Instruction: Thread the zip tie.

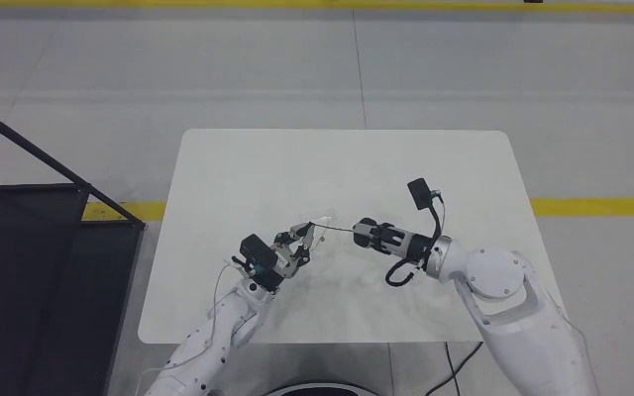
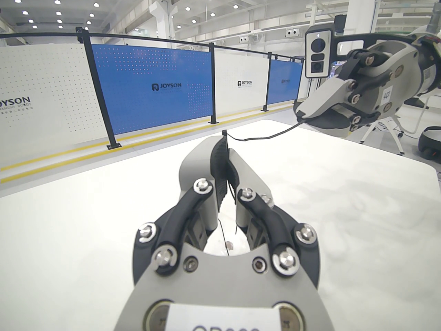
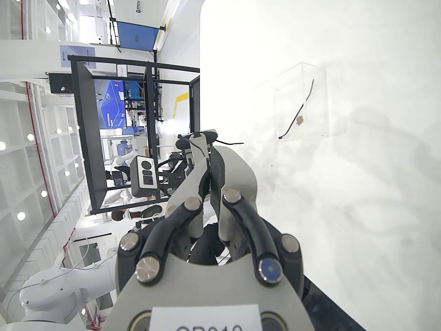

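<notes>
Clamped tight on the zip tie [image 1: 335, 227] at either end, by left gripper [image 1: 305, 236] and right gripper [image 1: 361, 234], tip to tip above the table [image 1: 446, 178], near its middle. Held so, probably, to keep the likely head end steady just past the left tips while steering the tail across from the right. Well apart from every edge, front rim nearest, with room all round for either wrist; mind only the clear box [image 3: 293, 98] near the left gripper.
</notes>
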Motion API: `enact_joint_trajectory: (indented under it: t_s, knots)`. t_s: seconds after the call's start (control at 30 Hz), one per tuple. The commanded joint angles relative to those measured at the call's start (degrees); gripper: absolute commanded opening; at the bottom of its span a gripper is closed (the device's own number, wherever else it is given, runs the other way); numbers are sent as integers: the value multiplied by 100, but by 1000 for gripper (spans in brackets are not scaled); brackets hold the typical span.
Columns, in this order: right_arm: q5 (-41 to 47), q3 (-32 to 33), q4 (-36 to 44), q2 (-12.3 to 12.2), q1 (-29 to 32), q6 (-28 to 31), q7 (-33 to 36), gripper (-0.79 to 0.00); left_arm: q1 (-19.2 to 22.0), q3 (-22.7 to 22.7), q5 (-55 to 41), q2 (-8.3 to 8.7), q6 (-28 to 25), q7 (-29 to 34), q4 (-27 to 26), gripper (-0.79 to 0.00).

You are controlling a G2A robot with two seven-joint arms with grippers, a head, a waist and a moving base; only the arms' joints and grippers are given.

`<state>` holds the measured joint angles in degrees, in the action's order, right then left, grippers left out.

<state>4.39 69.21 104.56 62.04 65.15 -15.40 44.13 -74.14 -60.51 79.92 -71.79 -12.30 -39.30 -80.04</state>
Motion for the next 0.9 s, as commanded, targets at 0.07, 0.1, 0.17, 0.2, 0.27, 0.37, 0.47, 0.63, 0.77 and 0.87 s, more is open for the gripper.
enact_joint_trajectory:
  t_s: [0.07,0.1,0.17,0.2,0.27,0.37,0.47,0.63,0.77,0.87]
  knots:
    - [76,23,-6,2,17,59,-22,-785,0,0,0,0,0,0,0,-785]
    - [92,26,-4,2,22,75,-20,-785,0,0,0,0,0,0,0,-785]
    - [150,36,-7,3,30,109,-17,-785,0,0,0,0,0,0,0,-785]
    - [176,44,-13,4,33,127,-15,-785,0,0,0,0,0,0,0,-785]
    - [237,50,-23,5,36,180,15,-785,0,0,0,0,0,0,0,-785]
    - [280,65,-51,4,33,234,27,-785,0,0,0,0,0,0,0,-785]
    - [349,73,-58,9,47,294,-20,-785,0,0,0,0,0,0,0,-785]
    - [422,72,-46,17,74,373,-97,-785,0,0,0,0,0,0,0,-785]
    - [505,54,-41,29,96,440,-167,-785,0,0,0,0,0,0,0,-785]
    - [583,24,-56,42,92,494,-219,-785,0,0,0,0,0,0,0,-785]
